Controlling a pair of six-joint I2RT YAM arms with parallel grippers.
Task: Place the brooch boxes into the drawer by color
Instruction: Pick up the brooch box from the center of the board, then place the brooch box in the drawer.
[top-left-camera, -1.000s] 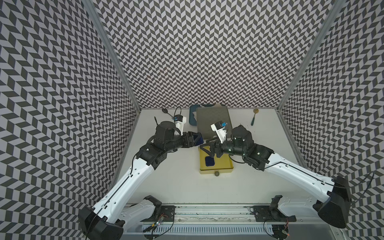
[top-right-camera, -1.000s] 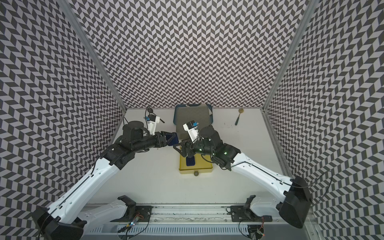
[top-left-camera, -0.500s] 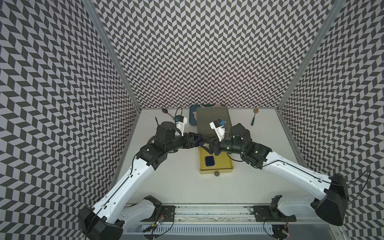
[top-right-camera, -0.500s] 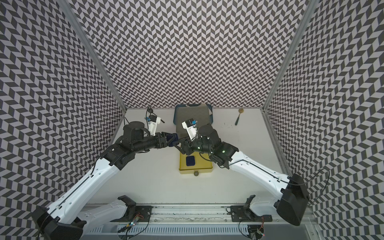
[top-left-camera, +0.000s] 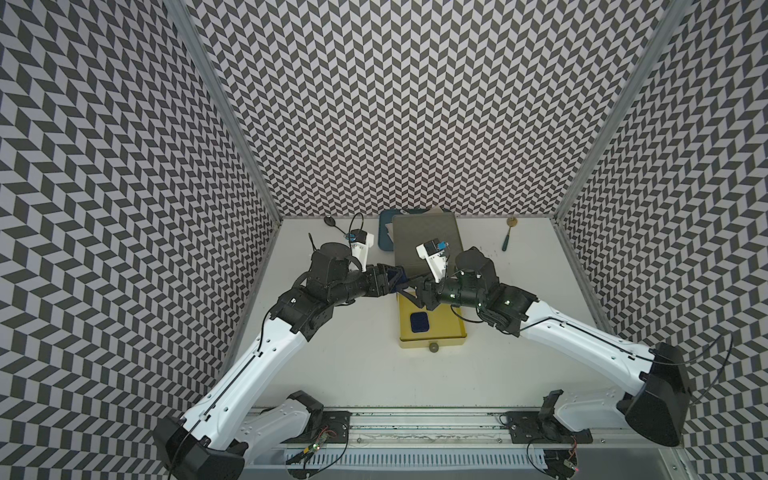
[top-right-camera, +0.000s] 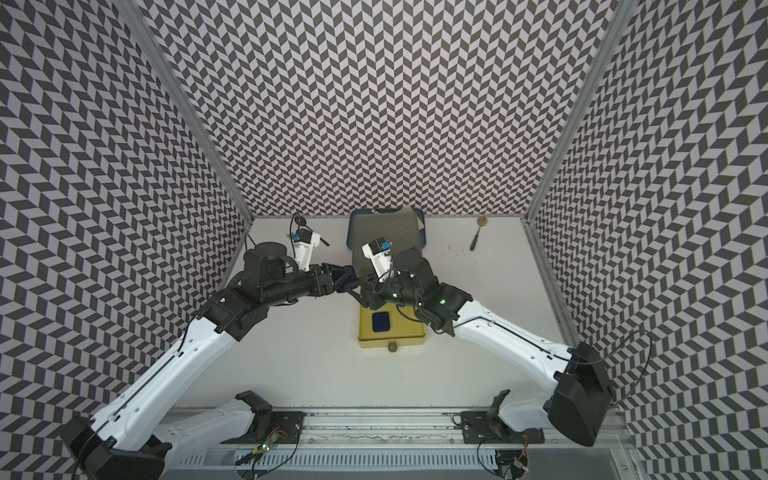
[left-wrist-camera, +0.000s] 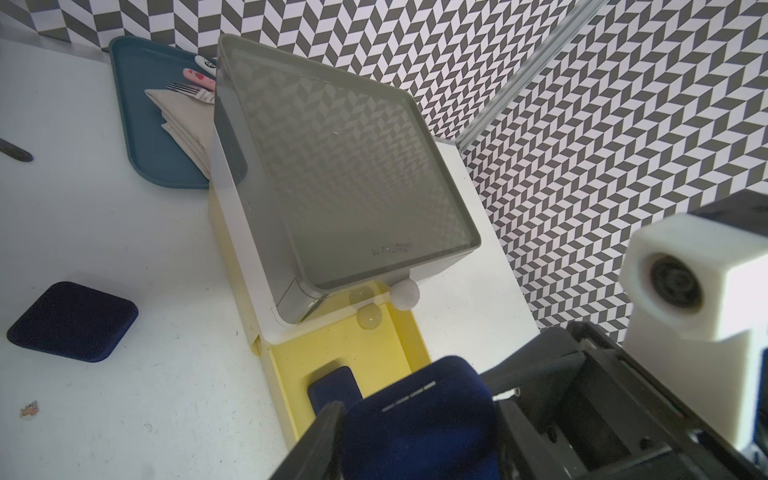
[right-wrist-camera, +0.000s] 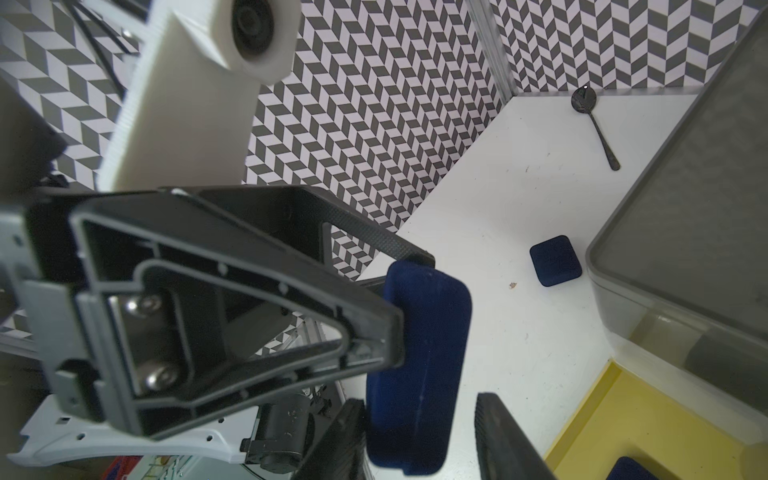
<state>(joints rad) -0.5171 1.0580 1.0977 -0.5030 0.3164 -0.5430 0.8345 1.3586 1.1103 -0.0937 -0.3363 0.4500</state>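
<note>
**Two tools meet on one navy box above the open yellow drawer**

The white worktop (top-left-camera: 332, 361) carries the whole scene. The left arm (top-left-camera: 266, 357) and the right arm (top-left-camera: 582, 336) reach in from the near corners and meet near its middle.

At the far edge stands the chest (top-left-camera: 424, 243), grey on top. A dark blue tray (top-left-camera: 384, 241) lies just to its left and partly behind it. The left wrist view shows a folded napkin (left-wrist-camera: 183, 124) and a fork (left-wrist-camera: 183, 88) on that tray. The chest's bottom tier, the yellow drawer (top-left-camera: 432, 341), is pulled out toward the near side.

The left tool (top-left-camera: 390, 282) is clamped on the held navy box (right-wrist-camera: 419, 365). This box hangs in the air over the far-left corner of the drawer, just in front of the chest. The right tool (right-wrist-camera: 417, 403) faces it from the right, with its jaws on either side of the same box. One finger (right-wrist-camera: 349, 432) is right against the box. A sliver of worktop shows between the box and the other finger, so these jaws have not closed on it.

The navy box in the drawer (top-left-camera: 419, 322) lies flat in its left half. The navy box on the worktop (left-wrist-camera: 72, 321) lies flat to the left of the chest and is seen only in the wrist views.

A black spoon (top-left-camera: 330, 221) lies at the far left and a green-handled spoon (top-left-camera: 507, 237) at the far right. The drawer front bears a grey knob (top-left-camera: 433, 347), and the top tier a white knob (left-wrist-camera: 404, 294).
</note>
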